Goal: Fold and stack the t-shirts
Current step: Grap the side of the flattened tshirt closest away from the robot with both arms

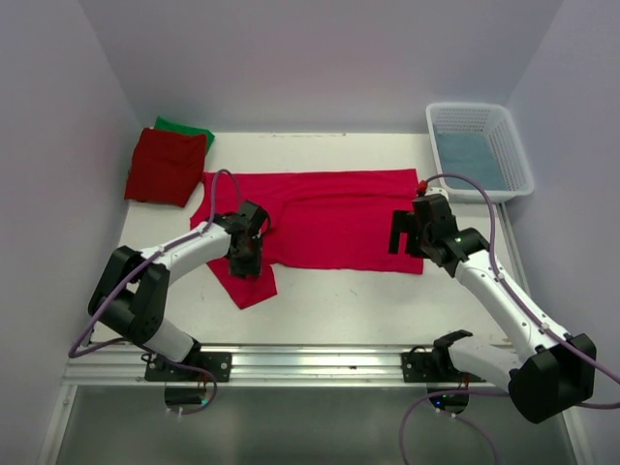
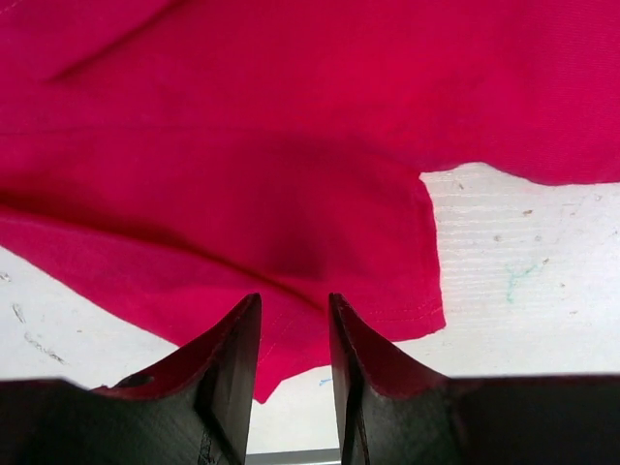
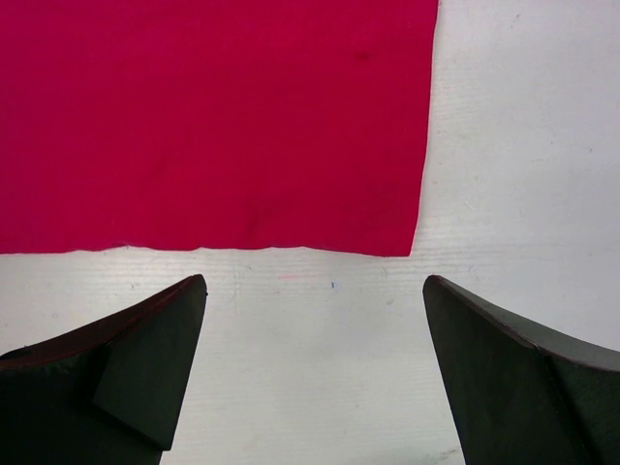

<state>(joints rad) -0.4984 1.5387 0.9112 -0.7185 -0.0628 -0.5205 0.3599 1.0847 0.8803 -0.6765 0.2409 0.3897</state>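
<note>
The crimson-pink t-shirt (image 1: 329, 218) is laid out flat across the middle of the table (image 1: 339, 300), with its length running left to right and one sleeve (image 1: 250, 286) sticking out toward the near edge at the left. A darker red t-shirt (image 1: 165, 167) is seen folded at the far left corner, resting on a green t-shirt (image 1: 186, 129) of which only the far edge shows; both lie just beside the spread shirt's left end. The left gripper (image 1: 247, 260) is positioned over the sleeve. In the left wrist view its fingers (image 2: 237, 358) are parted only by a narrow gap, with flat cloth and bare table showing through the gap and no cloth seen pinched, so it is recorded as released. The right gripper (image 1: 407, 232) is held at the shirt's right end. In the right wrist view the jaws are spread wide and nothing is held, with the shirt's near right corner (image 3: 407, 247) lying just beyond the fingertips (image 3: 189, 291) and white table beneath them. A white latticed basket (image 1: 465, 108) stands at the far right corner, apart from the shirt, with a blue cloth (image 1: 470, 155) inside.
</note>
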